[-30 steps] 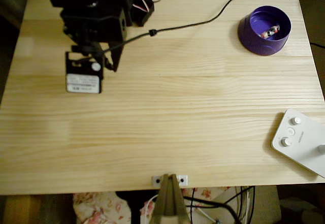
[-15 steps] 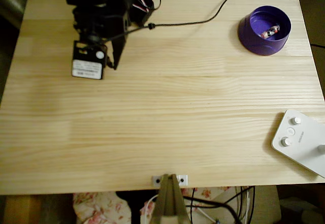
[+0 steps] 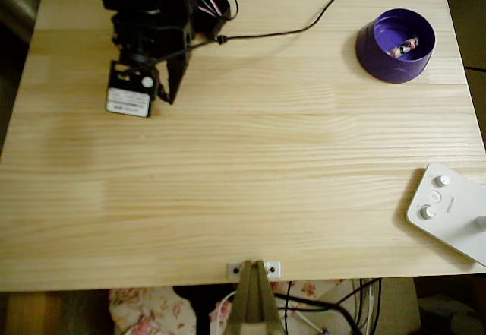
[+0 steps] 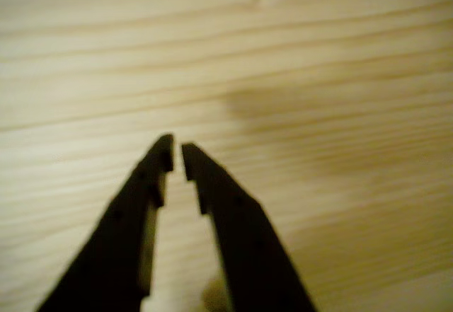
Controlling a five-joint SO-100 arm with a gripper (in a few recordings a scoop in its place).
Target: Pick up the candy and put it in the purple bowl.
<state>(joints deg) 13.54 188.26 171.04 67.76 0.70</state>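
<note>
While label print stays unreadable: one candy (image 3: pixel 405 47) inside one purple bowl (image 3: pixel 377 54); gripper (image 4: pixel 176 155) fingertips nearly together, empty.

White device (image 3: pixel 449 210) cut by right edge; wrist-view wood grain blurred.

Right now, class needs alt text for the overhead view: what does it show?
The candy lies inside the purple bowl at the wooden table's top right. The black arm sits top left; a white button-topped device rests lower right.
</note>
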